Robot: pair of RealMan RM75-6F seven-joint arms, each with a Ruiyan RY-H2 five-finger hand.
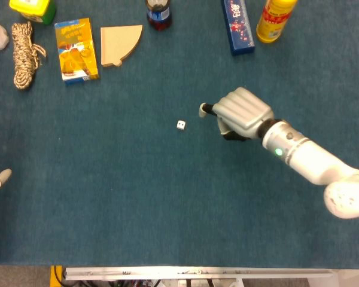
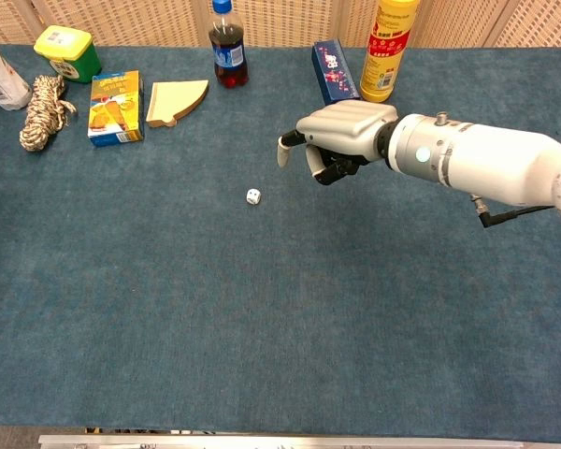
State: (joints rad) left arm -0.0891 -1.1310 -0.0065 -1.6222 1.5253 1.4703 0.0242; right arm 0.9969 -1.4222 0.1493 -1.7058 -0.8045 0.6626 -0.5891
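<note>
Right hand (image 1: pixel 239 112) above middle of blue worktop (image 1: pixel 137 203), just right of small white die (image 1: pixel 180 125); not touching it; fingers curled under palm, one fingertip (image 1: pixel 203 108) extended toward die; nothing held; chest view confirms curled posture, hand (image 2: pixel 341 131) raised clear of die (image 2: pixel 253 196); die alone near worktop centre, well apart from far-edge items; left hand barely visible at left edge of head view as pale fingertips (image 1: pixel 0 177); open or closed cannot be told; along far edge: rope coil (image 1: pixel 24 45), orange box (image 1: pixel 76 49), wooden wedge (image 1: pixel 118 43), cola bottle (image 2: pixel 226 45), blue carton (image 1: pixel 238 25), yellow bottle (image 1: pixel 274 20)
</note>
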